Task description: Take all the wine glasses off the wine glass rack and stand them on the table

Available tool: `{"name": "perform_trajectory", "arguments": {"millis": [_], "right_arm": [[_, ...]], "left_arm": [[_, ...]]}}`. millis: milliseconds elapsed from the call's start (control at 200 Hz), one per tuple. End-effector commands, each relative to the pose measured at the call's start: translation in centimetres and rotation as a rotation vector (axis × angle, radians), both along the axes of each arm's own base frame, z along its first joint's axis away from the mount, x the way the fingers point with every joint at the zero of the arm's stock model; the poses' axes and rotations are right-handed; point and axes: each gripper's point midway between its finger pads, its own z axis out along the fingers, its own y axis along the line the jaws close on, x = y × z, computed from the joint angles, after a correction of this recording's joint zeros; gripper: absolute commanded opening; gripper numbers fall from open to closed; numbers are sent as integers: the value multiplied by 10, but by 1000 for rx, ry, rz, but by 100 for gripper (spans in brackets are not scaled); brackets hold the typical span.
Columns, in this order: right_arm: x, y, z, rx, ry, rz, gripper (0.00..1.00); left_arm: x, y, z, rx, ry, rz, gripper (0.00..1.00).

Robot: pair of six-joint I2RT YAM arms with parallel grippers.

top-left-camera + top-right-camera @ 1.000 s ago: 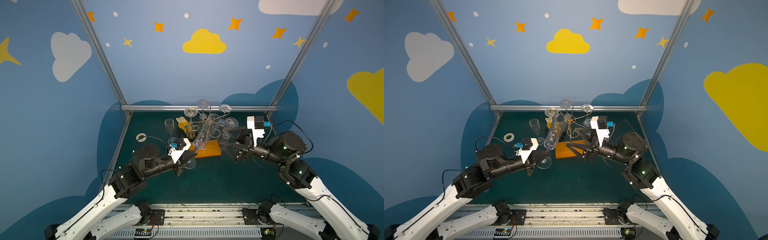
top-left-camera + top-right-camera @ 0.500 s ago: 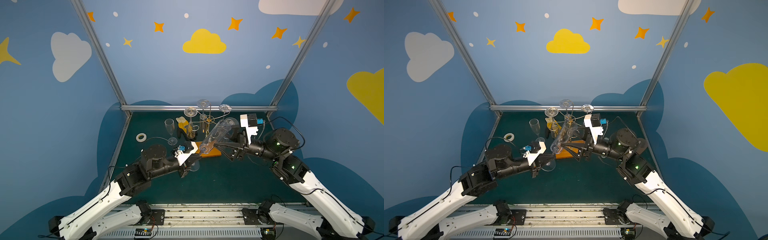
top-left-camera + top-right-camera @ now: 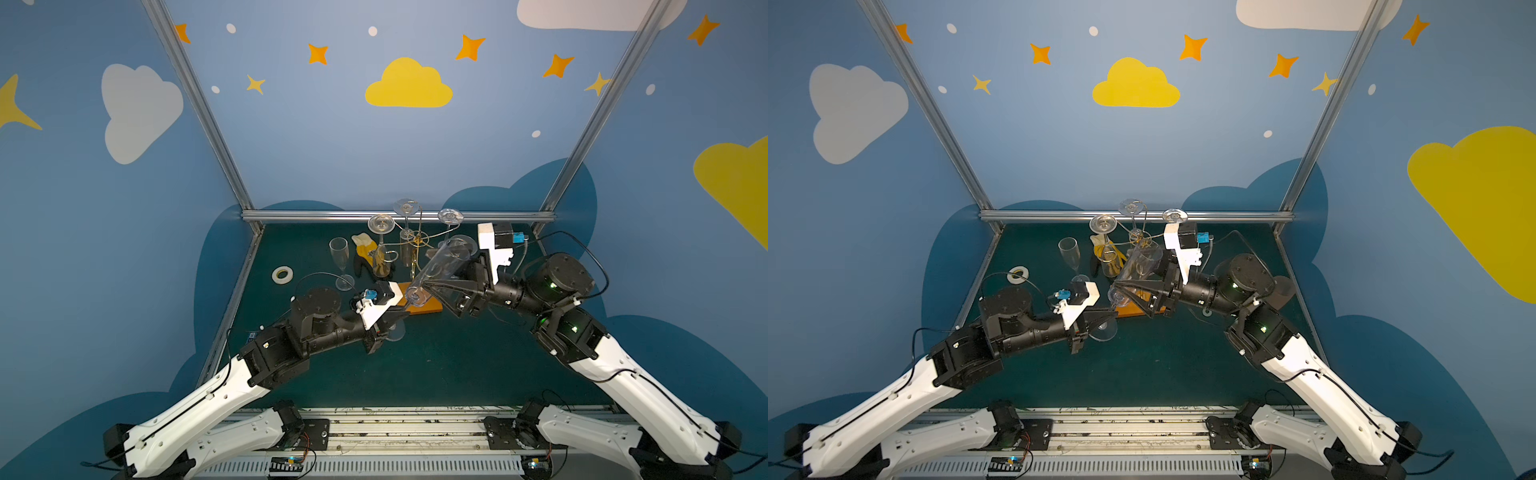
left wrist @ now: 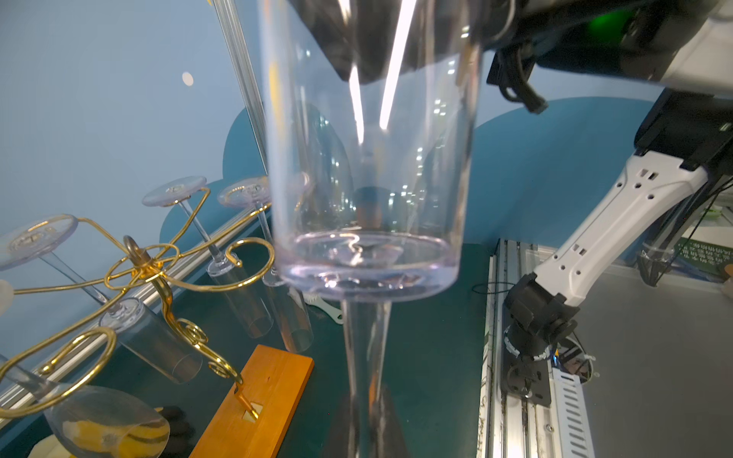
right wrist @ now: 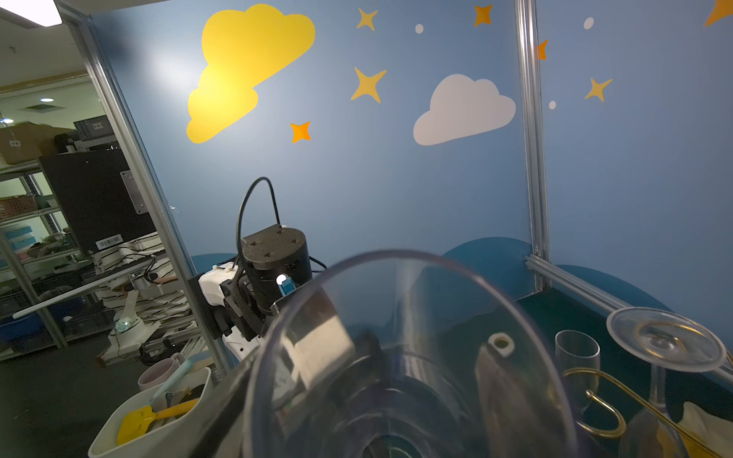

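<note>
The glass (image 3: 441, 266), clear, tall and straight-walled on a thin stem, slants in the air just this side of the gold wire rack (image 4: 144, 267), free of its curled arms. Left jaws pinch the stem. Right jaws stand wide around the bowl, seemingly gripping it. Other glasses (image 4: 238, 301) hang foot-up from the rack, over its orange wooden base (image 3: 430, 308).

Clear wine glass (image 4: 369, 198) hangs tilted, stem lowest, free of the gold wine glass rack (image 4: 261, 396) beside it.
</note>
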Motion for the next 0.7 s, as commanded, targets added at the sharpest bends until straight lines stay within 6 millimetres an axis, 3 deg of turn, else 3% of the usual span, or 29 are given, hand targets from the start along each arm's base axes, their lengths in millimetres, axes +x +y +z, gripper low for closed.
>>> {"name": "perform_trajectory", "arguments": {"millis": [0,611,656,696], "right_arm": [[-2,-1,10,53,-16,1,78],[0,6,6,39,-18,1,34],[0,6,7,40,-21,0,33],[0,6,7,41,-25,-2,33]], "left_arm": [[-1,-2,21,-91,-29,-1,2],[-1,-5,16,-66,-14,-13,2],[-1,-5,16,-66,-16,-11,6],[0,-4,15,-63,-17,-3,17]]}}
